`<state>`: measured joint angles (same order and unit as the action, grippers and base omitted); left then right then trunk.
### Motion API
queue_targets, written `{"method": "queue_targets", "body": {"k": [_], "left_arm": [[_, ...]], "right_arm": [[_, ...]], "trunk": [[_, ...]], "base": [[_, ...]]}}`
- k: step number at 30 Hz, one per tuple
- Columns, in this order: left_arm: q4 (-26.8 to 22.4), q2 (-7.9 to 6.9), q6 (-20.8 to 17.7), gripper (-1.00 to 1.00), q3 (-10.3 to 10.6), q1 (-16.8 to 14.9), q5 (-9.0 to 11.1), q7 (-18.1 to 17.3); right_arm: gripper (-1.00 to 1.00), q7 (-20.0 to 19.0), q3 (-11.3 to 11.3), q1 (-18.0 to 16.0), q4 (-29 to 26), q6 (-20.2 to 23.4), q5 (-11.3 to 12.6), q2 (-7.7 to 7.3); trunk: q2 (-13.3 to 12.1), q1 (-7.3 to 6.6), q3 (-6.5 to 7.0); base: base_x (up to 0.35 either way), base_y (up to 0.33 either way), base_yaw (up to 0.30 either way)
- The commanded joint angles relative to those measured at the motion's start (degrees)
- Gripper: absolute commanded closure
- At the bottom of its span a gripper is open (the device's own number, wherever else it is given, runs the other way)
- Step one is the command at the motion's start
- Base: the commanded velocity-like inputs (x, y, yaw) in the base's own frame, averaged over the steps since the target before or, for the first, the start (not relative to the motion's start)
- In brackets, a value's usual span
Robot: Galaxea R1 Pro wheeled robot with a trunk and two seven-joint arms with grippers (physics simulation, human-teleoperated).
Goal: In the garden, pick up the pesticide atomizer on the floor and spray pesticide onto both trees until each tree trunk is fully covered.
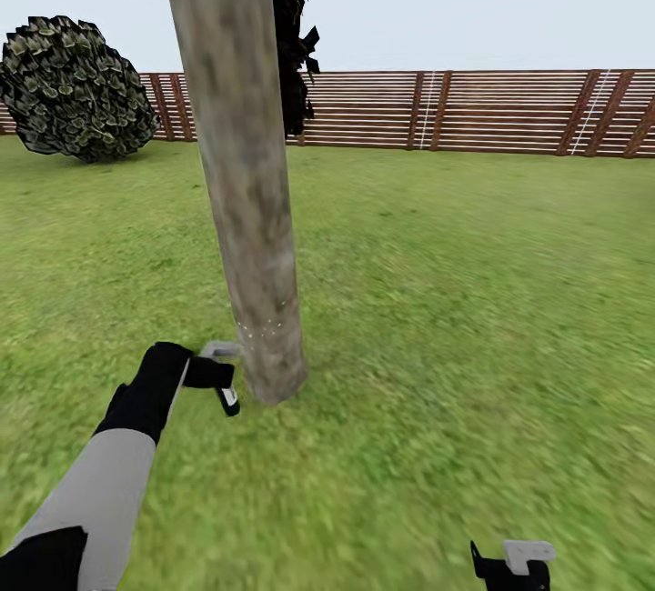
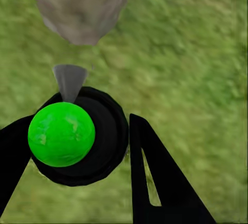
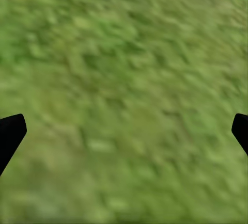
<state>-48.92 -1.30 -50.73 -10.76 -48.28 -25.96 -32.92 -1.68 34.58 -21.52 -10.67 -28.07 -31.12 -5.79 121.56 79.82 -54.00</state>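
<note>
A wide green lawn (image 1: 473, 300) stretches back to a brown horizontal-slat wooden fence (image 1: 473, 111) under a pale, flat sky, with the grass blurred and mottled underfoot. A thick grey-brown mottled tree trunk (image 1: 244, 173) rises bare from the turf just left of centre, leaning slightly, its top cut off by the upper edge of the head view. Fine whitish specks of pesticide (image 1: 264, 329) dot the bark in a thin band low on the trunk, near its base. Behind the trunk hangs a strip of dark ragged foliage (image 1: 293, 27), and a rounded dark-leaved shrub (image 1: 73, 89) sits at the far left, close to the fence.

The robot's left hand (image 1: 214, 377), black with white pads, reaches in low beside the foot of the trunk, clamped on the small pesticide atomizer (image 1: 221, 350), whose pale grey head shows just above the fingers and nearly touches the bark. From the left wrist view, the atomizer's round green body (image 2: 61, 134) sits in a black ring between the two dark fingers (image 2: 155, 182), its grey nozzle pointing at the trunk close ahead.

The right hand (image 1: 511, 565) hangs low at the bottom edge of the head view, well apart from the trunk; in the right wrist view its black fingertips (image 3: 10, 133) stand wide apart at either side, with bare grass between them.

To the right of the trunk the lawn runs open all the way to the fence; to the left, grass lies open as far as the shrub.
</note>
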Motion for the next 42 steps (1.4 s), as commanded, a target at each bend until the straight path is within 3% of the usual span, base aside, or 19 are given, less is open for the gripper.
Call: {"method": "queue_targets", "body": {"k": [1, 2, 4, 6, 8, 12, 13, 16, 19, 23, 26, 28, 34, 38, 42], "left_arm": [[-0.29, 0.44, -0.16, 1.0, -0.05, -0.72, -0.94, -1.32], [-0.25, 0.95, -0.34, 1.0, -0.02, -1.5, -0.94, -1.58], [0.04, 3.62, -3.69, 1.0, 0.74, -5.17, -1.0, -2.06], [0.05, 4.52, -5.06, 1.0, 2.45, -6.78, -1.01, -2.12], [0.09, 4.28, -5.59, 1.0, 3.55, -8.06, -1.01, -2.14], [0.14, -1.41, -5.91, 1.0, 3.99, -9.7, -0.85, -2.29], [0.14, -2.02, -5.93, 1.0, 4.04, -9.78, -0.81, -2.3], [0.14, -2.01, -5.96, 1.0, 4.81, -9.81, -0.88, -2.32], [0.1, -0.58, -6.02, 1.0, 6.79, -9.98, -0.82, -2.26], [0.19, -1.43, -6.18, 1.0, 7.05, -10.07, -0.95, -2.24], [0.21, -6.42, -6.21, 1.0, 6.83, -9.92, -0.82, -2.31], [0.15, -7.4, -6.2, 1.0, 7.05, -9.57, -0.92, -2.37], [0.04, -6.72, -5.34, 1.0, 8.95, -5.73, -1.08, -2.41], [0.19, -6.54, -5.37, 1.0, 9.03, -5.09, -0.86, -2.44], [1.39, -6.56, -5.09, 1.0, 8.98, -1.69, -1.0, -2.23]], "right_arm": [[-1.0, -0.17, 0.48, -0.05, 0.04, -0.23, -0.36, 0.0], [-1.0, -0.17, 0.48, -0.05, 0.04, -0.23, -0.36, 0.0], [-1.0, -0.17, 0.5, -0.02, 0.03, -0.23, -0.35, -0.04], [-1.0, -0.16, 0.54, -0.03, 0.03, -0.22, -0.35, -0.08], [-1.0, -0.16, 0.55, -0.02, 0.03, -0.2, -0.35, -0.09], [-1.0, -0.16, 0.49, -0.02, 0.06, -0.19, -0.35, -0.1], [-1.0, -0.16, 0.49, -0.03, 0.05, -0.18, -0.35, -0.1], [-1.0, -0.22, 0.49, -0.03, 0.06, -0.19, -0.35, -0.14], [-1.0, -0.25, 0.49, -0.02, 0.07, -0.15, -0.36, -0.18], [-1.0, -0.25, 0.49, -0.03, 0.06, -0.15, -0.35, -0.18], [-1.0, -0.25, 0.49, -0.02, 0.08, -0.16, -0.36, -0.18], [-1.0, -0.25, 0.49, -0.01, 0.07, -0.15, -0.36, -0.18], [-1.0, -0.24, 0.49, -0.01, 0.03, -0.15, -0.37, -0.18], [-1.0, -0.25, 0.49, -0.02, 0.03, -0.15, -0.39, -0.18], [-1.0, -0.39, 0.49, -0.03, 0.09, -0.15, -0.42, -0.16]], "trunk": [[0.02, -0.01, -0.05], [0.02, -0.01, -0.05], [0.02, -0.01, -0.05], [0.02, -0.01, -0.05], [0.02, -0.01, -0.05], [0.02, -0.01, -0.05], [0.02, -0.01, -0.05], [0.02, -0.01, -0.05], [0.02, -0.01, -0.05], [0.02, -0.01, -0.05], [0.02, -0.01, -0.05], [0.02, -0.01, -0.05], [0.02, -0.01, -0.05], [0.02, -0.01, -0.05], [0.02, -0.01, -0.05]], "base": [[0.0, 0.0, 0.0], [0.0, 0.0, 0.0], [0.0, 0.0, 0.0], [0.0, 0.0, 0.0], [0.0, 0.0, 0.0], [0.0, 0.0, 0.0], [0.0, 0.0, 0.0], [0.0, 0.0, 0.0], [0.0, 0.0, 0.0], [0.0, 0.0, 0.0], [0.0, 0.0, 0.0], [0.0, 0.0, 0.0], [0.097, -0.012, 0.0], [0.222, -0.163, 0.0], [-0.032, -0.253, 0.0]]}}
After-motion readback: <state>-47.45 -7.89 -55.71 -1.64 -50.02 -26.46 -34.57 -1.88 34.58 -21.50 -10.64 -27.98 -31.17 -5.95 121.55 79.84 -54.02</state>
